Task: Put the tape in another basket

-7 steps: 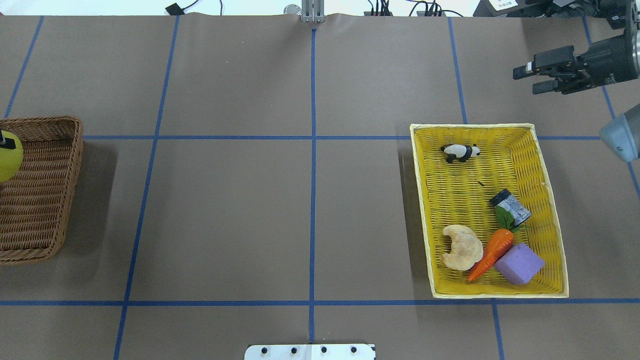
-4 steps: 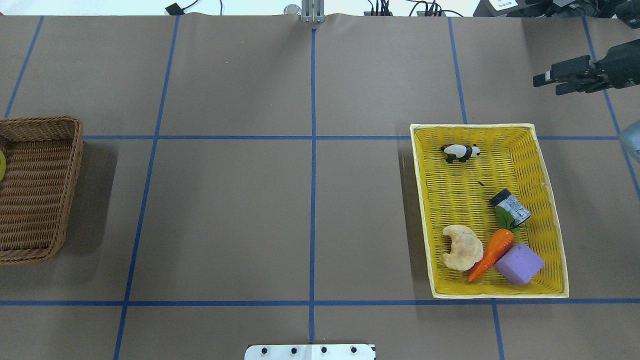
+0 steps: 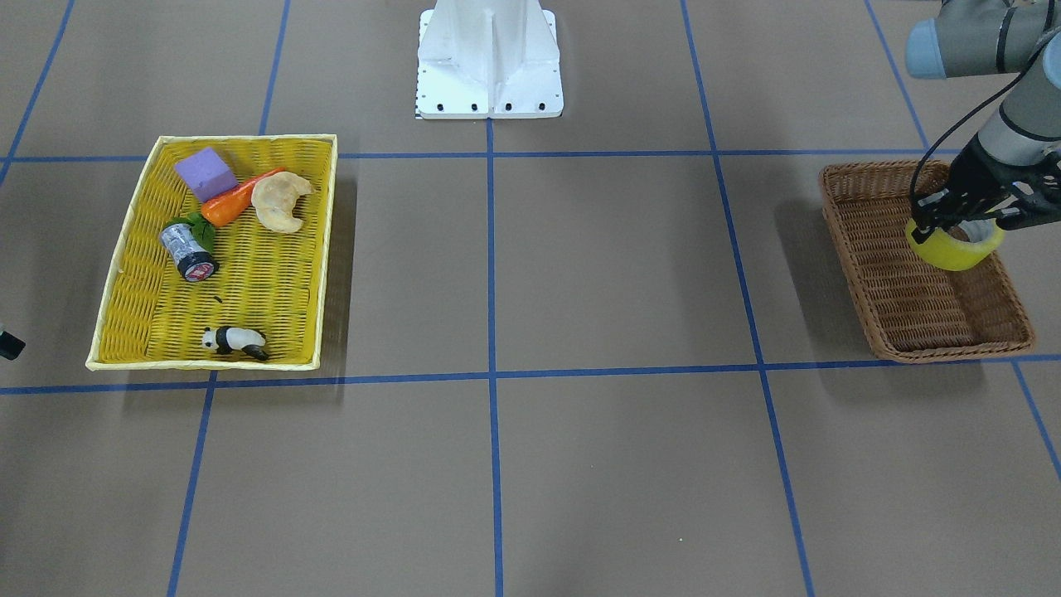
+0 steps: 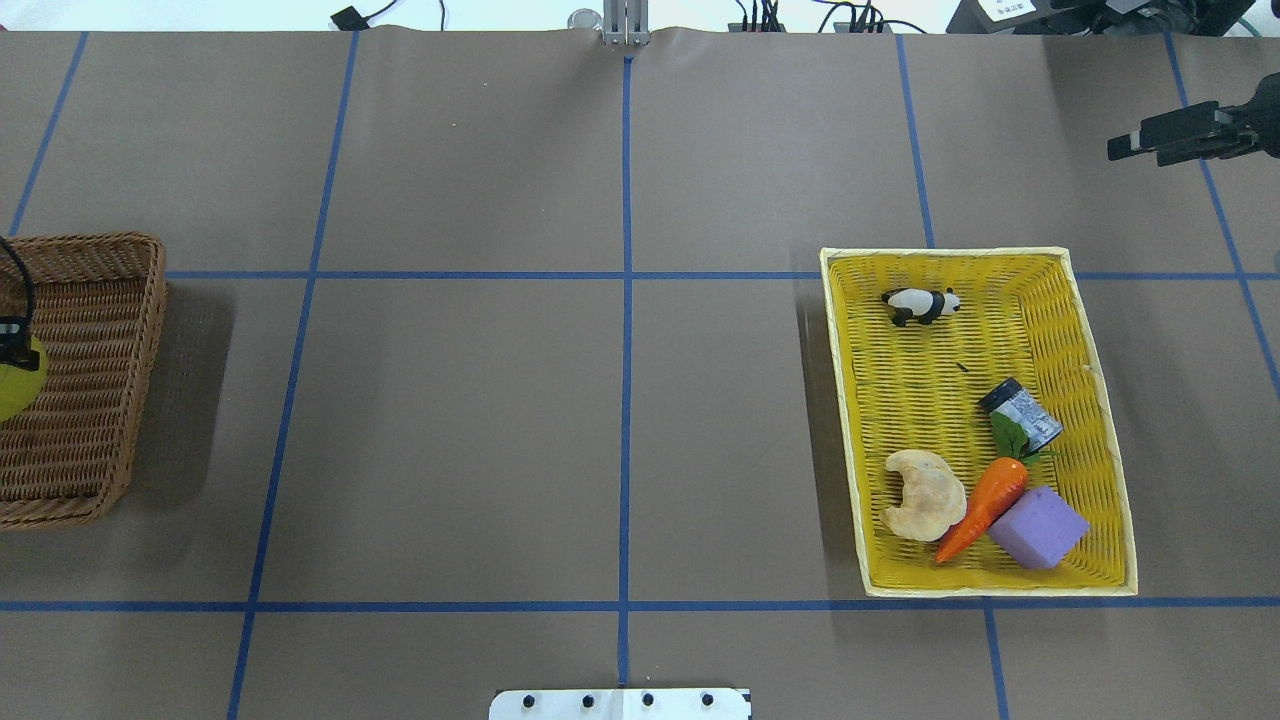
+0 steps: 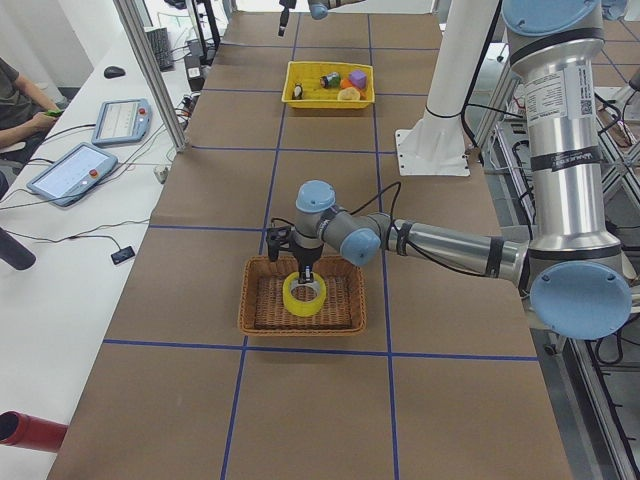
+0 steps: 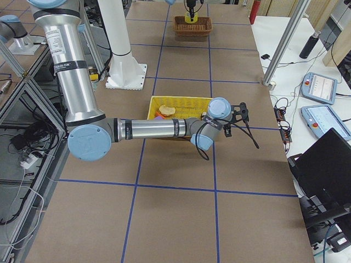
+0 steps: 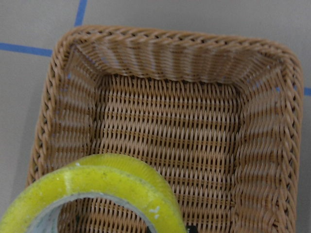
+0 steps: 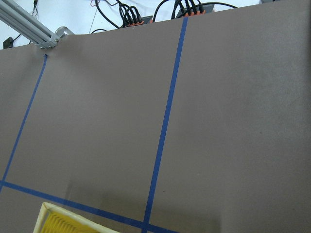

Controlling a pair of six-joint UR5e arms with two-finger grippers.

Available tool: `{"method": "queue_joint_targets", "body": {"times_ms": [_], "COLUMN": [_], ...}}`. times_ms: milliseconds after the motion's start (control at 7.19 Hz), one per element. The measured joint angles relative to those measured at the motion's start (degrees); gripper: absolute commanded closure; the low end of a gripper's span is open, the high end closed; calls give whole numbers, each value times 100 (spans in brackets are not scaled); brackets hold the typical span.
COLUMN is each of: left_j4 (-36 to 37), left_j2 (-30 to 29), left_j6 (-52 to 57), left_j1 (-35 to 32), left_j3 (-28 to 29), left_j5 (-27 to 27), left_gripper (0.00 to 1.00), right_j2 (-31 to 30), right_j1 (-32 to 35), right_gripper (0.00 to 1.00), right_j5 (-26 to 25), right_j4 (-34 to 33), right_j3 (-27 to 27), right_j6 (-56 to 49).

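The yellow tape (image 3: 955,246) hangs in my left gripper (image 3: 945,219), which is shut on the ring's edge. It is held above the inside of the brown wicker basket (image 3: 912,352), not touching the floor. The left wrist view shows the tape (image 7: 97,191) at the bottom left over the bare basket (image 7: 170,41). In the overhead view only an edge of the tape (image 4: 15,378) shows at the frame's left side, over the basket (image 4: 100,300). My right gripper (image 4: 1135,148) is open and empty, far off at the back right of the table.
A shallow yellow tray (image 4: 845,420) on the right half holds a panda figure (image 4: 920,304), a silver cylinder (image 4: 1022,414), a carrot (image 4: 985,505), a purple block (image 4: 1038,528) and a bread piece (image 4: 922,495). The robot base (image 3: 489,62) stands at the near middle edge.
My left gripper has shifted with the tape over the basket and now shows lower at the overhead view's left edge. My right arm has drawn back to the right, away from the tray.
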Motion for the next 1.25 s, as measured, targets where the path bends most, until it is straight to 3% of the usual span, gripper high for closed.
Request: {"method": "queue_joint_targets", "body": {"times_ms": [695, 834, 1113, 1252], "left_j4": [-28, -20, 1, -4], "left_j2": [-306, -333, -391, -406], "left_j6": [-10, -11, -16, -15], "left_j1": [334, 360, 379, 382], "left_j3": [451, 472, 481, 478], "left_j5": [-16, -19, -25, -28], "left_gripper": [100, 83, 9, 2], "right_j2": [-53, -52, -66, -91], "right_j1": [328, 405, 532, 577], "right_gripper": [3, 3, 3, 3], "right_j5": [-90, -107, -193, -262], "right_j4": [-1259, -1614, -2265, -2590], "right_j3": [39, 79, 180, 271], "right_j6": [-1803, -2179, -2871, -3173]}}
